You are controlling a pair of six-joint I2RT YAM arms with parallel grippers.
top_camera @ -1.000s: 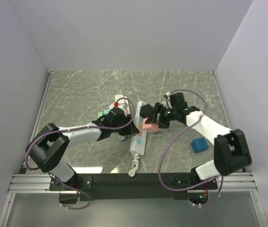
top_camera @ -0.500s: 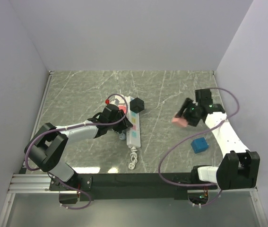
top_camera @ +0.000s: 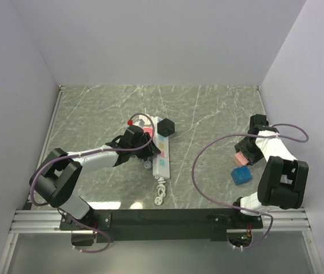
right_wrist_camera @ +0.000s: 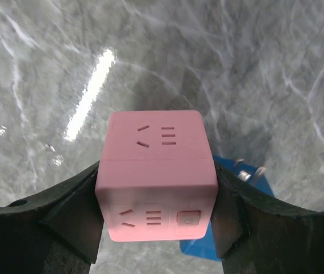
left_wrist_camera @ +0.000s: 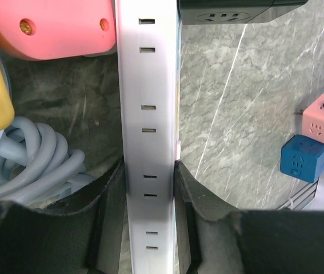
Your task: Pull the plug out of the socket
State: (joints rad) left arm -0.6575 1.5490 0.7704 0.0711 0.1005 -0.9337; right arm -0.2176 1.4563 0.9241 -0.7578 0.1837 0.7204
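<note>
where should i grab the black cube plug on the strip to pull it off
Probably by two opposite flat sides of the black cube plug, coming from above. It stands proud at the far end of the white power strip, so its sides are bare and a pull away from the strip's face looks open. The left gripper clamps the strip nearer, steadying it.

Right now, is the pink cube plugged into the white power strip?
No, the right jaws hold the pink cube beside the blue cube, far from the power strip.
</note>
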